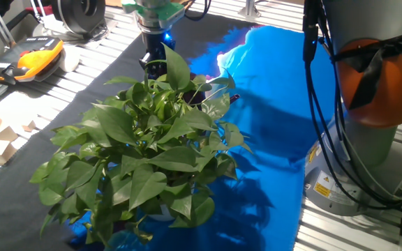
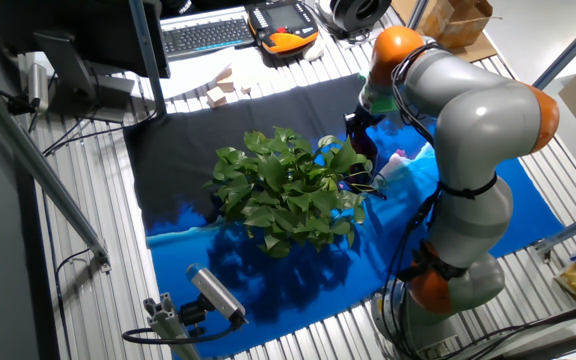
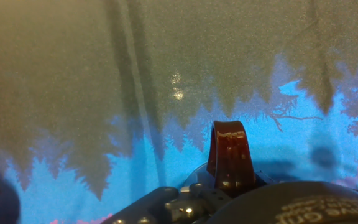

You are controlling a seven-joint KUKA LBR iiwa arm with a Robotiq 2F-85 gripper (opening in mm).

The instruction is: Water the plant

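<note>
1 blue-and-black cloth [image 1: 271, 104] covers the slatted table [image 1: 368, 230].

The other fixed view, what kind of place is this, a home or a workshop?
Most likely a robotics lab or workshop, not a home: the big grey-and-orange robot arm stands at a slatted aluminium table, with a black computer keyboard and an orange-and-black handheld control pendant behind the bushy green-leaved plant.

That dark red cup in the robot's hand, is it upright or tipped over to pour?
Cannot tell. The cup shows only as a maroon sliver at the end effector; the plant hides part of it in both fixed views.
</note>
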